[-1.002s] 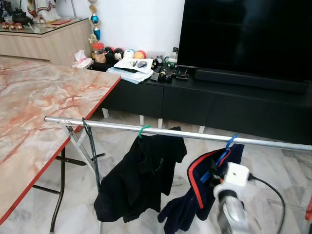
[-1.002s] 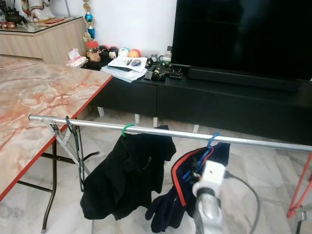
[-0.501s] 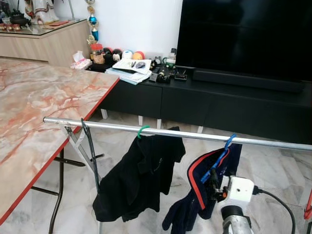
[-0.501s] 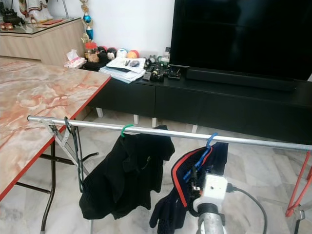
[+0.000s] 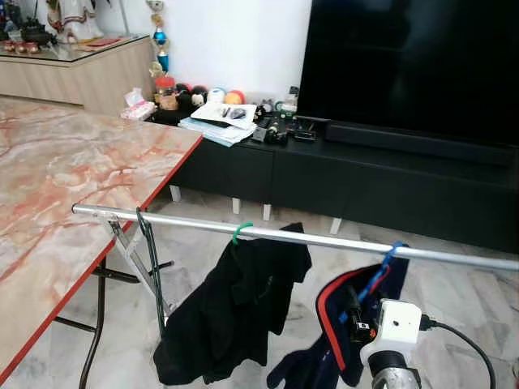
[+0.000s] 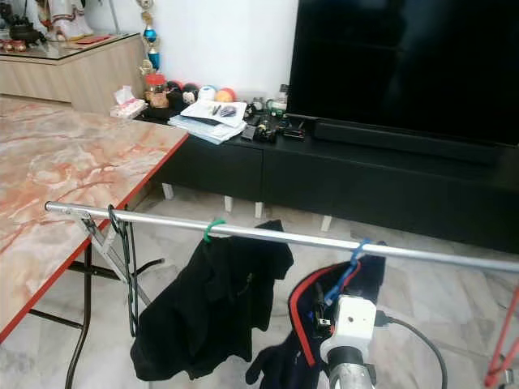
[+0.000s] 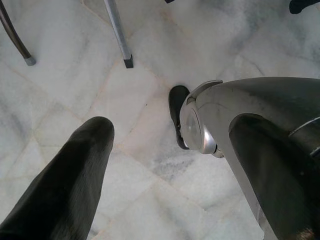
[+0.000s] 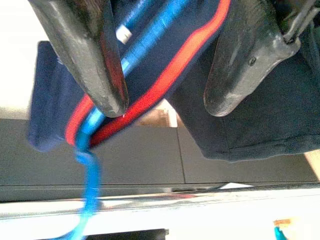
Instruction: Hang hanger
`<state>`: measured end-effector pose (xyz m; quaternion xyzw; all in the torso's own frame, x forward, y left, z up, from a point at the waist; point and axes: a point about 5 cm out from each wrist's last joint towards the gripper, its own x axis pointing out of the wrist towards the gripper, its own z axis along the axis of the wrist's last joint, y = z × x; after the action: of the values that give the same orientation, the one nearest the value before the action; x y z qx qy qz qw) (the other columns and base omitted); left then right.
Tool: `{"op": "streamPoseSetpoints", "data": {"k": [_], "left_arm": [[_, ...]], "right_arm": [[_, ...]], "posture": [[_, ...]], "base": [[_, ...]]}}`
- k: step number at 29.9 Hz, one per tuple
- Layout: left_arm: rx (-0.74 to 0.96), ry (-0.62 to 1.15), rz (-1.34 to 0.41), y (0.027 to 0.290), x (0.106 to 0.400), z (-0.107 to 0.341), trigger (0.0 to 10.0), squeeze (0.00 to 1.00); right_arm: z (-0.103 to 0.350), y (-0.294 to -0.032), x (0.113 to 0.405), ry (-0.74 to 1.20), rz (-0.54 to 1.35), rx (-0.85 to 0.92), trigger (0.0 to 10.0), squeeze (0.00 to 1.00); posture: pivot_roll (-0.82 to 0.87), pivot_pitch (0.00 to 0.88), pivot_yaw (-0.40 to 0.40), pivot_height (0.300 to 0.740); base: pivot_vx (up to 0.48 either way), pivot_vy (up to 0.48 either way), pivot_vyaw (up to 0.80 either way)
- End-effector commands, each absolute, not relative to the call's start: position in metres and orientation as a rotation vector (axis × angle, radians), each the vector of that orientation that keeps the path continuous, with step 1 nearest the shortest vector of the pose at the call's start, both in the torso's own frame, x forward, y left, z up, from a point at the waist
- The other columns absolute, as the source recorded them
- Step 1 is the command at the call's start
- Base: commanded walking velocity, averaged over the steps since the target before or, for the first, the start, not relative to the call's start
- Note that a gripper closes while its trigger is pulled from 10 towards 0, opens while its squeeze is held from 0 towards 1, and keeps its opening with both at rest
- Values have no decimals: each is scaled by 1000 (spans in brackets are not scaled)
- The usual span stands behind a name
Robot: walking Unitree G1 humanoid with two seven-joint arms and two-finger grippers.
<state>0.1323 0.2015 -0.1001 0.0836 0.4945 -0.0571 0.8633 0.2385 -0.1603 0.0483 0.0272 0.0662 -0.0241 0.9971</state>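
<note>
- A silver rail (image 5: 324, 239) runs across in front of the robot, with 1 end beside the marble-patterned table (image 5: 57, 186) at the left
- The blue hanger (image 5: 381, 263) has its hook over the rail toward the right side, carrying a navy garment (image 5: 332, 324) with red trim that droops toward the tiled floor (image 5: 203, 243)
- The right gripper (image 8: 165, 70) is raised just below the rail, right at the navy garment; in the right wrist view its 2 fingers (image 8: 90, 60) stand apart, with the hanger's blue arm and the red trim between them, and whether either finger touches the hanger cannot be told
- A green hanger (image 5: 238, 233) hooks over the rail further left, holding a black garment (image 5: 235, 308)
- A thin black wire hanger (image 5: 150, 259) hangs empty from the rail near the table edge
- The left gripper (image 7: 165, 165) hangs low, pointing down at the floor beside the robot's own foot, fingers apart and holding nothing
- Behind the rail stands a low black TV cabinet (image 5: 365, 174) with a large dark screen (image 5: 413, 65) above it and papers and small items on top at the left
</note>
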Motion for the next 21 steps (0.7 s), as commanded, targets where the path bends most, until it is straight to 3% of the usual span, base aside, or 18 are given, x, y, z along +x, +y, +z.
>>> {"op": "streamPoseSetpoints", "data": {"k": [1,21], "left_arm": [[162,1056,-170,193,127,-103,10000,0],[178,1058,-183,195,129,-102,10000,0]], "right_arm": [[51,-160,238,132,-50,49,10000,0],[53,-162,210,179,-52,28,10000,0]], "posture": [[163,0,-29,740],[152,0,-35,740]], "base": [[326,0,0],[31,0,0]]}}
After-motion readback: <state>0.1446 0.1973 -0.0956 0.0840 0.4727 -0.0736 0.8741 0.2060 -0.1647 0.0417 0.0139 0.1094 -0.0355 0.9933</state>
